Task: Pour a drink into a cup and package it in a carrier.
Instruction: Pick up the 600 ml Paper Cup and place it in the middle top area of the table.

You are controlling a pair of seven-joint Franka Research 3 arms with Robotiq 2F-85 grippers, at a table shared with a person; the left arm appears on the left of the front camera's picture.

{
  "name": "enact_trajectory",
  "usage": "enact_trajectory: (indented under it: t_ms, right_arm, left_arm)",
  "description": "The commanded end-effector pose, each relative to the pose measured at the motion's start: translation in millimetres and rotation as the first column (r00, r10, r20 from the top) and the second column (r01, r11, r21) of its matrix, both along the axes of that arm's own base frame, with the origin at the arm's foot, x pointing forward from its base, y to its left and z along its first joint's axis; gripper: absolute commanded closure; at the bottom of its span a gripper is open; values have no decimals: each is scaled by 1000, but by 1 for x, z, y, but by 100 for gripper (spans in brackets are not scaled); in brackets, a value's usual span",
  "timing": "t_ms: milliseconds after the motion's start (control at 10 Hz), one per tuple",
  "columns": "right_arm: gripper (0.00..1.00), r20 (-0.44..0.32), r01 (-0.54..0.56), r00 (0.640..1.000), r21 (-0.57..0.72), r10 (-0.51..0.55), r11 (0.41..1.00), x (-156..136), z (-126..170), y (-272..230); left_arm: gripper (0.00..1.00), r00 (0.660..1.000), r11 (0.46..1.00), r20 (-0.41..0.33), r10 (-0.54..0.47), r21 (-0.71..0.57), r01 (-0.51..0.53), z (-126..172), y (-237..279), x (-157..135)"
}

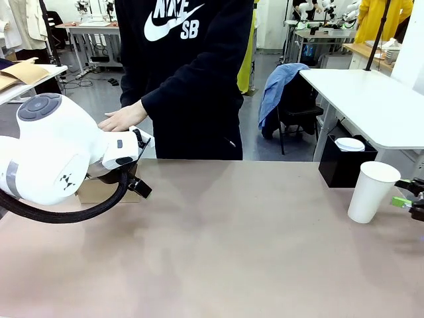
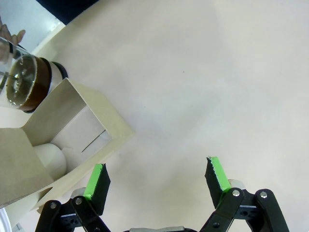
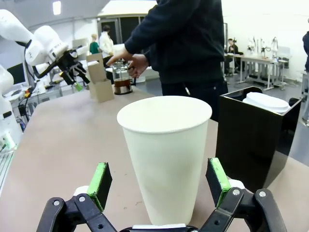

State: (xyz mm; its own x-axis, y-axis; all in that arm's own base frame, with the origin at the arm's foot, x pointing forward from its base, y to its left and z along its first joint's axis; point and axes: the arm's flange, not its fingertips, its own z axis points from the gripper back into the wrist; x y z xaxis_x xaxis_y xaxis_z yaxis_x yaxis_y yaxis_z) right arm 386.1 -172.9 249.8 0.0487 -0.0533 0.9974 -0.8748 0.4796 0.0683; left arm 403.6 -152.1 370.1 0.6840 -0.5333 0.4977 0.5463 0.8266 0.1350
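The white paper cup stands at the table's right side. My right gripper is open just short of the cup, which is not yet between the pads. The brown cardboard carrier sits at the far left, partly hidden behind my left arm in the front view. Beside it stands the glass press pot with the dark drink, and a person's hand rests on its top. My left gripper hangs open over bare table next to the carrier, holding nothing.
A black open box holding white lids stands behind the cup at the right. A white round object sits inside the carrier. The person stands at the far edge. The tabletop stretches between the two arms.
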Motion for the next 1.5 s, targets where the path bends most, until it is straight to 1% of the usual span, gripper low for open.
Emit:
enact_trajectory:
  t_ms: [0, 400, 800, 900, 1000, 1100, 1400]
  right_arm:
    - [0, 24, 16, 1000, -19, -16, 1000, 15, -19, 13]
    - [0, 29, 72, 997, 6, -72, 997, 38, -31, 37]
    - [0, 10, 65, 998, 21, -65, 998, 48, -31, 60]
    - [16, 5, 54, 999, 20, -54, 998, 48, -32, 60]
    - [20, 1, 66, 998, 37, -66, 997, 46, -28, 53]
    - [20, -16, 27, 1000, 38, -26, 999, 41, -31, 55]
    - [20, -16, 27, 1000, 38, -26, 999, 41, -31, 55]
  left_arm:
    - [0, 1000, 1000, 0, 0, -1, 0, 0, 0, 0]
    - [0, 1000, 1000, 0, 0, -1, 0, 0, 0, 0]
    - [0, 1000, 1000, 0, 0, -1, 0, 0, 0, 0]
    - [0, 1000, 1000, 0, 0, -1, 0, 0, 0, 0]
    - [0, 1000, 1000, 0, 0, -1, 0, 0, 0, 0]
    - [0, 1000, 1000, 0, 0, -1, 0, 0, 0, 0]
    - [0, 1000, 1000, 0, 0, -1, 0, 0, 0, 0]
